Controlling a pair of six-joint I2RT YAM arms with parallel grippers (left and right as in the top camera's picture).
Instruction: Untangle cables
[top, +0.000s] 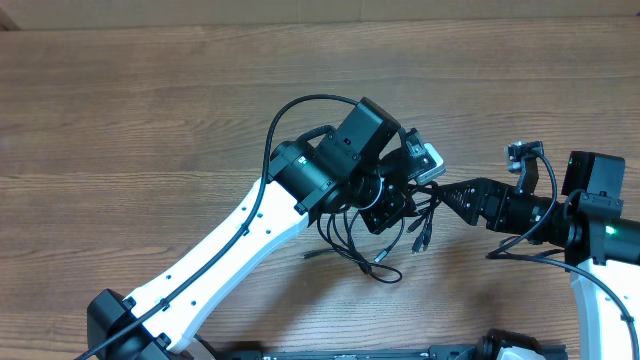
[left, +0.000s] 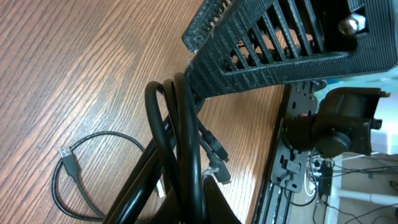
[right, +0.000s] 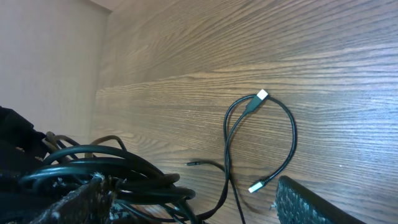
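Note:
The cables (top: 365, 250) are thin black cords in a knotted bundle at the table's middle, with loose strands and small plugs trailing toward the front. My left gripper (top: 390, 210) is over the bundle. In the left wrist view it (left: 193, 205) is shut on several looped cords (left: 177, 137). My right gripper (top: 445, 195) reaches in from the right and is wide open (right: 186, 190). The bundle (right: 124, 171) lies against its left finger. One loose loop (right: 291, 134) with silver-tipped plugs lies on the wood between the fingers.
The wooden table (top: 150, 120) spreads to the left and back. The right gripper's ribbed finger (left: 267, 50) hangs just above the cords in the left wrist view. A loose loop with a USB plug (left: 67, 160) lies to the left. Arm bases stand at the front edge.

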